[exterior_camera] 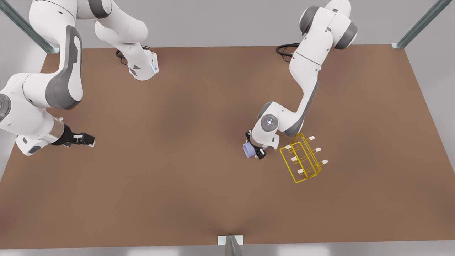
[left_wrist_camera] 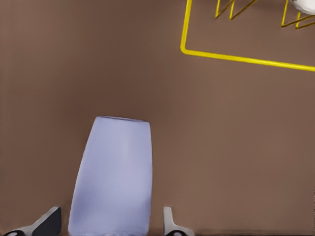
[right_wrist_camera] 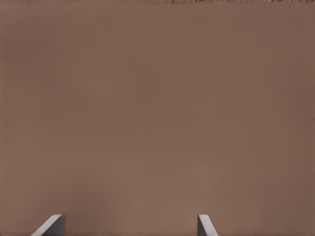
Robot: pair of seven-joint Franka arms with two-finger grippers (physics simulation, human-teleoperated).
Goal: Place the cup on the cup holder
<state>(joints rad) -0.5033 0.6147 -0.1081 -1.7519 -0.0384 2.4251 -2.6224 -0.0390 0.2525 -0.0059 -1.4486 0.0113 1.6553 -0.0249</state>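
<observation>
The lavender-blue cup (exterior_camera: pixel 248 149) sits between the fingers of my left gripper (exterior_camera: pixel 254 150), which is still open around it, on the arm at the front view's right. In the left wrist view the cup (left_wrist_camera: pixel 113 182) stands between the two fingertips (left_wrist_camera: pixel 49 222) of that gripper (left_wrist_camera: pixel 110 223). The yellow wire cup holder (exterior_camera: pixel 302 158) with white-capped prongs stands on the table just to the front view's right of the cup; its frame (left_wrist_camera: pixel 236 58) lies beyond the cup, apart from it. My right gripper (exterior_camera: pixel 87 139) waits open at the front view's left, with bare table between its fingers (right_wrist_camera: pixel 130 225).
The brown table (exterior_camera: pixel 199 199) stretches wide between the two arms. Both arm bases (exterior_camera: pixel 144 69) stand at the far edge, with black cables (exterior_camera: pixel 284 49) beside them. Metal posts (exterior_camera: pixel 419 25) rise at the far corners, and a bracket (exterior_camera: pixel 230 241) sits at the near edge.
</observation>
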